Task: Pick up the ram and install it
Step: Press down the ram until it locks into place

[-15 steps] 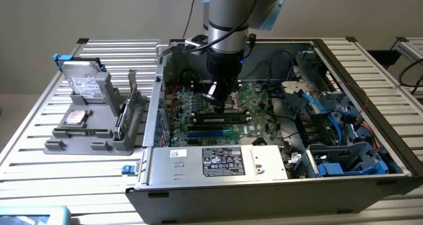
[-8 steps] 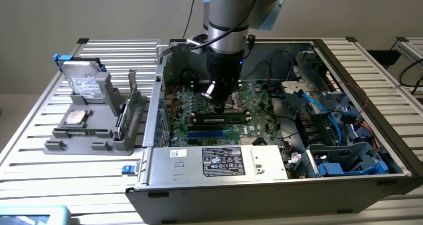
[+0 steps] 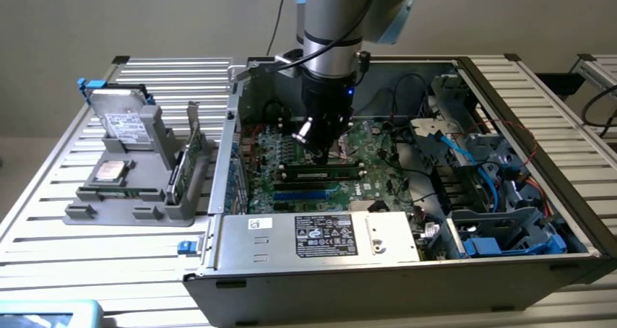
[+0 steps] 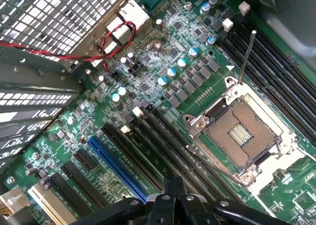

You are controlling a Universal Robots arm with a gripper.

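Ram (image 3: 323,175) seated among black motherboard slots (image 4: 163,151) beside the empty CPU socket (image 4: 242,136), clenched end effector (image 3: 321,154) just above.

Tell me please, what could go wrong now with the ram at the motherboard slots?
1. The ram lies along a slot under the shut pincer; if it sits skewed, pressing could strain it.
2. The open CPU socket lies beside the slots; a slip could harm its bare contacts.
3. The raised socket lever might snag the pincer.
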